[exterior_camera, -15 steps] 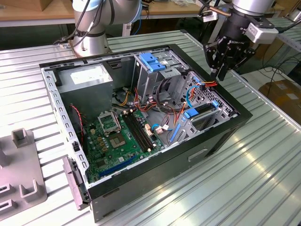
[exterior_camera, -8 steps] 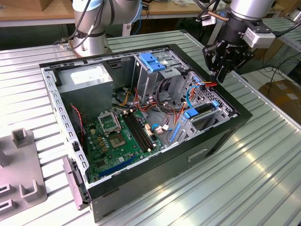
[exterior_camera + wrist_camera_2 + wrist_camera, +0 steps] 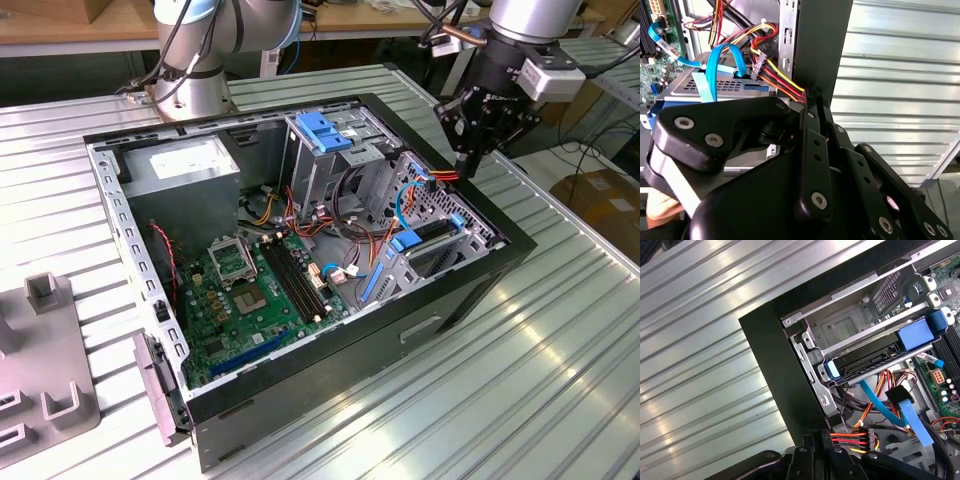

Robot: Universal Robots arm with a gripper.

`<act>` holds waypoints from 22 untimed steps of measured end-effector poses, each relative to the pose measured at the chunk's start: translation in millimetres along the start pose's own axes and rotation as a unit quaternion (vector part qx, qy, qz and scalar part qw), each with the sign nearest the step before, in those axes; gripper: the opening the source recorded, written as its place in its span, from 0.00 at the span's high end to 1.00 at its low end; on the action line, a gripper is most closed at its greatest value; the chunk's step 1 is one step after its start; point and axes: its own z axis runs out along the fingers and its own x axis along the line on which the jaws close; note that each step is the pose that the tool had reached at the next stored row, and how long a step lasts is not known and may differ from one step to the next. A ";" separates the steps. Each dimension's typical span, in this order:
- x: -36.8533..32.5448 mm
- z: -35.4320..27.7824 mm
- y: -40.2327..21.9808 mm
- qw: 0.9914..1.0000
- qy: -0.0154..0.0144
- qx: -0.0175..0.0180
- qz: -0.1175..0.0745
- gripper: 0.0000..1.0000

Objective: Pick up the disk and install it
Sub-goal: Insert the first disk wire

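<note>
The gripper (image 3: 468,163), pinched tight on the power wires (image 3: 852,438), hangs above the disk (image 3: 430,235) in the computer case (image 3: 330,365).

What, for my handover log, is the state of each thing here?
Computer case: lying on its side, side panel off.
Disk: seated in the drive cage.
Hand: shut on power wires, at the case's corner.
Power wires: pulled up to the hand.
Blue data cable: connector appears to hang free.
</note>
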 end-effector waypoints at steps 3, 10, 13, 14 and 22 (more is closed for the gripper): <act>0.0 0.0 0.0 1.000 -0.001 -0.003 0.020 0.83; 0.0 0.0 0.0 0.997 -0.004 -0.010 0.080 0.83; 0.0 0.1 0.0 0.994 -0.005 -0.014 0.111 0.83; 0.0 0.1 0.0 0.993 -0.005 -0.015 0.116 0.83; -0.1 0.4 -0.1 0.984 -0.008 -0.022 0.179 0.83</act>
